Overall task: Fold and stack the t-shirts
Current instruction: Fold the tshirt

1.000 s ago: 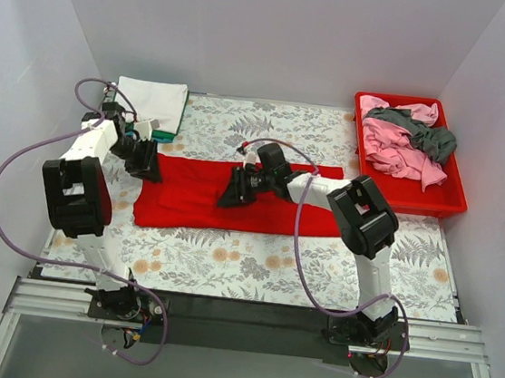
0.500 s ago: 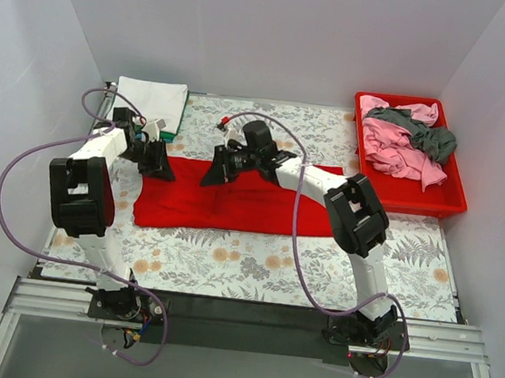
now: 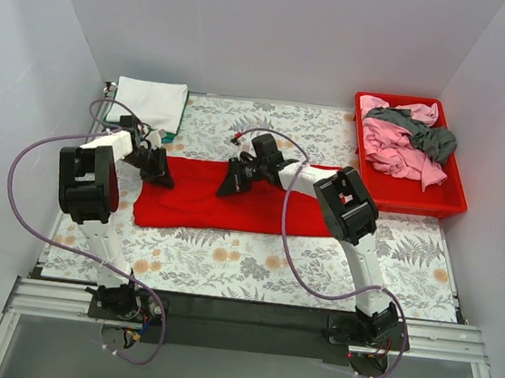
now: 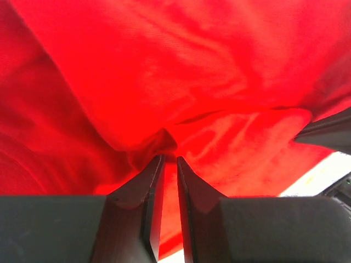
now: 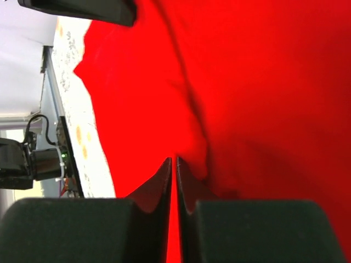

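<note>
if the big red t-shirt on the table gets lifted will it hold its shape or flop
Probably floppy: the large red cloth t-shirt bunches into soft creases at the left gripper and right gripper. Unheld parts would likely sag and drape. It looks thin, so probably light.

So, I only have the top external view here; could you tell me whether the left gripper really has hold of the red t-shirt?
Observer: Not yet; the left wrist view shows the left gripper still slightly open at the red t-shirt, cloth bunched at its tips.
Operator: Thank you, and the other arm?
Observer: Its wrist view shows the right gripper shut on a raised fold of the same shirt, a thin strip of red between its fingers.
</note>
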You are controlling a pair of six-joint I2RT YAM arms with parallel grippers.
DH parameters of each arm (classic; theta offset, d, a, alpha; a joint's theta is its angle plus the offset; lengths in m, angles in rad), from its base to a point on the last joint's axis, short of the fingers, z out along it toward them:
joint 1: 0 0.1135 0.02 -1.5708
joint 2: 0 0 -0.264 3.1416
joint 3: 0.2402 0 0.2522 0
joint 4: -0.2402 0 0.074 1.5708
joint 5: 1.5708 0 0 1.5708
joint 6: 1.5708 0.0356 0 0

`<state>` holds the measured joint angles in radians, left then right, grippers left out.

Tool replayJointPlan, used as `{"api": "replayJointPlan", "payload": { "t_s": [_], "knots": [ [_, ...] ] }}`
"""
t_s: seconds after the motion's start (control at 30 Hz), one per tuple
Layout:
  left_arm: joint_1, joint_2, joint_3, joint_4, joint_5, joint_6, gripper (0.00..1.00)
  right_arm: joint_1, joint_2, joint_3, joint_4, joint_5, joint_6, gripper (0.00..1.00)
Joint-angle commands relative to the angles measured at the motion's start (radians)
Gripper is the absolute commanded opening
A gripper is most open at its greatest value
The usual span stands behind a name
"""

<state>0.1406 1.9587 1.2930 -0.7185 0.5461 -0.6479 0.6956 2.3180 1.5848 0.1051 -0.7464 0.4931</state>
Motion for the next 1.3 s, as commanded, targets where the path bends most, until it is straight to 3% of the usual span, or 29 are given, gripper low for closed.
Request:
{"api": "replayJointPlan", "payload": {
  "t_s": [0.0, 0.13, 0.23, 0.37, 0.57, 0.63, 1.0, 1.27],
  "knots": [
    [-0.004, 0.025, 0.023, 0.025, -0.044, -0.006, 0.14, -0.022, -0.015, -0.034, 0.024, 0.001, -0.033, 0.12],
    [-0.024, 0.002, 0.071, 0.018, -0.011, 0.017, 0.14, -0.045, -0.136, -0.074, -0.008, -0.033, -0.114, 0.21],
    [-0.067, -0.089, 0.084, 0.017, -0.078, 0.034, 0.15, -0.088, -0.264, -0.040, -0.207, 0.016, -0.321, 0.24],
    [-0.116, -0.194, 0.077, -0.001, -0.153, 0.043, 0.17, -0.169, -0.350, 0.027, -0.544, 0.159, -0.582, 0.24],
    [-0.213, -0.277, -0.012, -0.016, -0.259, -0.015, 0.16, -0.251, -0.330, 0.038, -0.747, 0.402, -0.844, 0.24],
    [-0.242, -0.281, -0.047, -0.022, -0.310, -0.025, 0.12, -0.269, -0.313, 0.040, -0.774, 0.479, -0.878, 0.24],
    [-0.315, -0.245, -0.107, -0.015, -0.403, -0.047, 0.10, -0.318, -0.229, -0.029, -0.805, 0.775, -0.999, 0.19],
    [-0.337, -0.135, -0.081, 0.025, -0.433, -0.076, 0.09, -0.321, -0.250, -0.203, -0.805, 0.795, -1.057, 0.17]
  ]
}}
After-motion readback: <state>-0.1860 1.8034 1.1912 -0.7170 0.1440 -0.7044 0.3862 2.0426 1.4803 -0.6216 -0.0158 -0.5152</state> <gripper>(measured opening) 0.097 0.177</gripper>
